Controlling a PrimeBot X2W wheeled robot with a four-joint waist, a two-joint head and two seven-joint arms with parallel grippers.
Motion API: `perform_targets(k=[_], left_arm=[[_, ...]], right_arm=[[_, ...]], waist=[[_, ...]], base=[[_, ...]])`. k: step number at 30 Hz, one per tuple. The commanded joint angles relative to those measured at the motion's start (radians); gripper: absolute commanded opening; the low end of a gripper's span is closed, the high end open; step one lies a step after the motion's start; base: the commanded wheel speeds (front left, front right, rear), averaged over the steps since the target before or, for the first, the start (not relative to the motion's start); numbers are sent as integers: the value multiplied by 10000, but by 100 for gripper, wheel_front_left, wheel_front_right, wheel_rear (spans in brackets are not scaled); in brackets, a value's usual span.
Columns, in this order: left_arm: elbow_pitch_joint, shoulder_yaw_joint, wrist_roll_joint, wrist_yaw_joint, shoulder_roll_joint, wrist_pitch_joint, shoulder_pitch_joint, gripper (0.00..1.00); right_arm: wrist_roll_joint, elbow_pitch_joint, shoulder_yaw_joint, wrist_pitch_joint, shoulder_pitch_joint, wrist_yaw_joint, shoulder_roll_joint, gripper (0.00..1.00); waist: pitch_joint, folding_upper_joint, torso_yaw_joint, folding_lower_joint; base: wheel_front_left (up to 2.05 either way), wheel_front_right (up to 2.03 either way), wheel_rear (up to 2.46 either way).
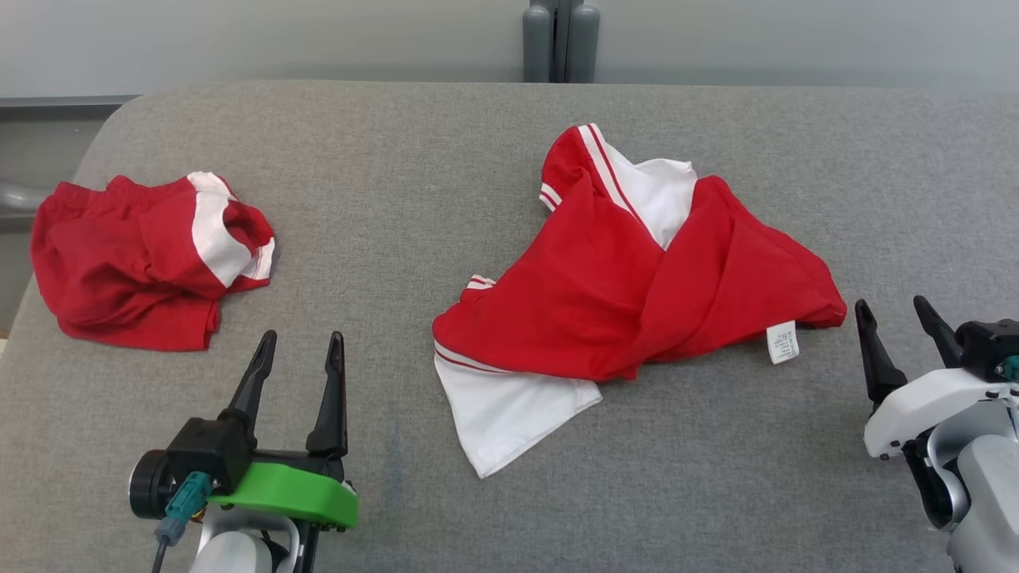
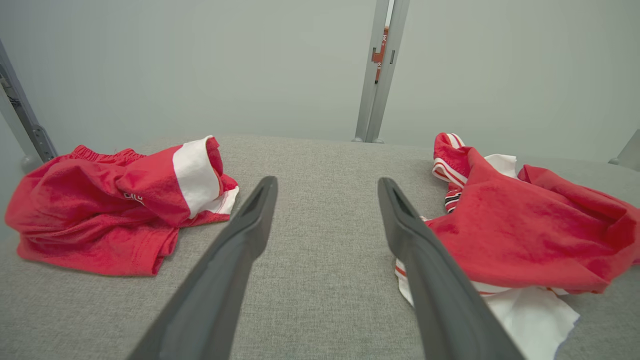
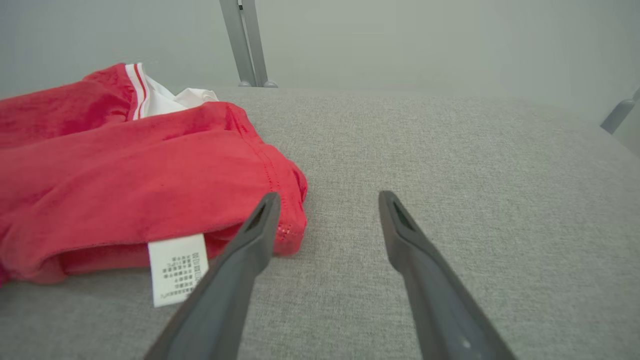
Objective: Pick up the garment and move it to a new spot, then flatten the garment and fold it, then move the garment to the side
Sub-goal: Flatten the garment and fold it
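Red garment (image 1: 621, 302) lies crumpled — seemingly inside out.

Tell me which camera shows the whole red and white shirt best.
The head view: the shirt lies whole and crumpled there. The left wrist view shows one side, the right wrist view its hem and label.

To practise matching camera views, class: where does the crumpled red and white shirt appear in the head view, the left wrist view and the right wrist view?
Head view: the red and white shirt lies in the middle, slightly right.
Left wrist view: the shirt is at the right side.
Right wrist view: the shirt covers the left half.
Shared landmark: the grey post, upright at the top of each view.
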Motion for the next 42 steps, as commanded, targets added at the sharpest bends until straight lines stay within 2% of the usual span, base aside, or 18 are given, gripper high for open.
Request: perform_targets(k=[1, 7, 13, 14, 15, 16, 17, 18, 22, 27, 36, 42], left_arm=[[-19, 0, 32, -12, 21, 7, -8, 100], [17, -135, 2, -19, 21, 7, -226, 100], [17, -157, -20, -23, 21, 7, -334, 100], [16, -149, -23, -24, 21, 7, -351, 100], [17, -139, -24, -24, 21, 7, -359, 100], [21, -125, -26, -24, 21, 7, -372, 100], [20, -113, -26, -25, 21, 7, -382, 100], [24, -111, -24, -25, 21, 7, -398, 100], [52, -46, -14, -26, 21, 7, -380, 100], [86, 36, -21, -27, 21, 7, -152, 100], [72, 154, -76, -27, 23, 7, 197, 100], [61, 251, -104, -27, 21, 7, 361, 100]], right_arm=[[70, -40, 57, -27, 3, -10, 44, 100], [353, 524, 374, -28, -456, -10, 235, 100], [804, 1630, 757, -28, -965, -10, 300, 100], [907, 1824, 834, -28, -1069, -10, 298, 84], [992, 2006, 908, -28, -1132, -10, 297, 49], [1106, 2188, 1000, -29, -1200, -10, 315, 39], [1216, 2298, 1037, -29, -1259, -10, 337, 10], [1338, 2429, 1103, -29, -1307, -10, 359, 0], [1604, 2400, 1246, -26, -1286, -13, 345, 0], [1577, 1718, 984, -29, -775, -13, 285, 0], [1140, -1449, -163, -29, 1309, -13, 183, 0], [1252, -3228, -537, -29, 2934, -13, 73, 0]], waist=[[49, -1, -23, 0], [249, -1, 163, 0], [517, -1, 454, 0], [560, -1, 502, 0], [579, -1, 526, 0], [603, -1, 555, 0], [620, -1, 570, 0], [638, -1, 587, 0], [596, -1, 570, 0], [301, -1, 360, 0], [-227, -1, -248, 0], [-355, -1, -569, 0]], base=[[0, 0, 0], [0, 0, 0], [0, 0, 0], [0, 0, 0], [0, 0, 0], [0, 0, 0], [0, 0, 0], [0, 0, 0], [0, 0, 0], [0, 0, 0], [0, 0, 0], [0, 0, 0]])
